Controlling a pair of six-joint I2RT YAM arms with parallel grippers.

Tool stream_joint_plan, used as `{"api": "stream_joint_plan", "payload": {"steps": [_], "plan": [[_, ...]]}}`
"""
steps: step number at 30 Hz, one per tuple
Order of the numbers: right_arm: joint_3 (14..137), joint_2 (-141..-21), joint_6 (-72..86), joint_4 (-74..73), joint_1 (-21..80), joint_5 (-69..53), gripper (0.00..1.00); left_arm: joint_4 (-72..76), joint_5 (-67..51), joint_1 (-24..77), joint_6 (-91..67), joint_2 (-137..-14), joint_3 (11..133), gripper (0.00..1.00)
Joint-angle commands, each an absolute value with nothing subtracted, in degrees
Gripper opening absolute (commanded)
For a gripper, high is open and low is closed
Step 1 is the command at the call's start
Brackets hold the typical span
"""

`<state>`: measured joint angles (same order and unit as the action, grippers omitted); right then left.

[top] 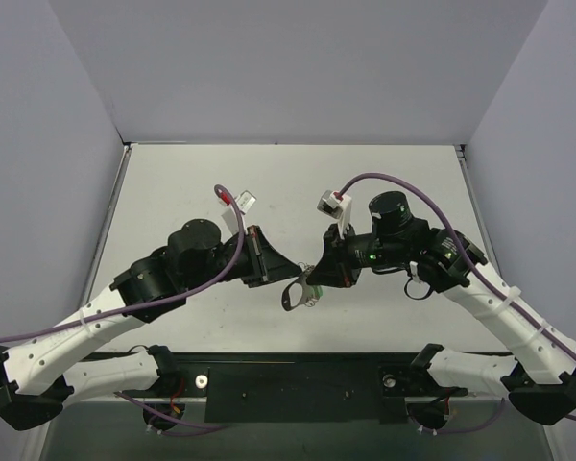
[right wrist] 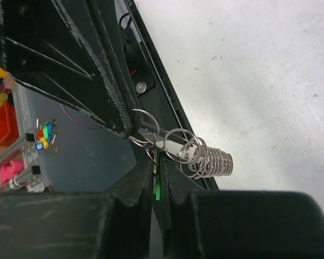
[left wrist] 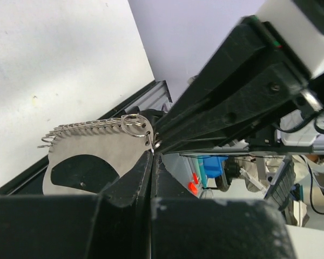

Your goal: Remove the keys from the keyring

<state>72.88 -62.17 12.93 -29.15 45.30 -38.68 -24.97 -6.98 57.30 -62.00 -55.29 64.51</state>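
Both grippers meet above the table's front middle. The keyring (top: 293, 298) hangs between them, a flat grey loop (left wrist: 97, 148) with an oval opening and a row of small wire rings (right wrist: 213, 163) along one edge. My left gripper (left wrist: 152, 154) is shut on the keyring's corner, by a small wire ring. It reaches in from the left (top: 293, 272). My right gripper (right wrist: 157, 168) is shut on the key (right wrist: 157, 184), whose green head shows as a thin strip between the fingers. From above, the right gripper (top: 315, 279) comes in from the right, a speck of green (top: 314, 291) under it.
The white table (top: 269, 182) is walled at the back and both sides. A black rail (top: 298, 384) with the arm bases runs along the near edge. Cables loop over both wrists.
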Motion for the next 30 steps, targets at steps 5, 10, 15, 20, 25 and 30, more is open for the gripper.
{"api": "stream_joint_plan", "payload": {"steps": [5,10,15,20,25,30], "plan": [[77.3,-65.2,6.0,-40.3,45.4,-45.1,0.00,-22.6,-14.1,57.7,-58.4,-55.6,71.4,0.00],[78.6,-66.1,4.3,-43.1,45.3,-45.4,0.00,-24.7,-17.5,57.7,-56.8,-56.7,72.3,0.00],[80.2,-67.2,1.9,-46.6,45.3,-46.8,0.00,-26.6,-21.3,57.7,-54.7,-57.1,72.8,0.00],[81.6,-68.4,-1.0,-50.0,45.4,-47.4,0.00,-29.0,-22.8,57.7,-53.8,-57.7,73.6,0.00],[83.2,-69.1,-3.0,-52.8,45.7,-48.1,0.00,-29.8,-24.5,57.7,-53.9,-58.4,73.5,0.00],[84.3,-69.3,-4.5,-54.8,46.1,-46.7,0.15,-32.5,-24.8,57.2,-54.4,-59.3,74.2,0.00]]}}
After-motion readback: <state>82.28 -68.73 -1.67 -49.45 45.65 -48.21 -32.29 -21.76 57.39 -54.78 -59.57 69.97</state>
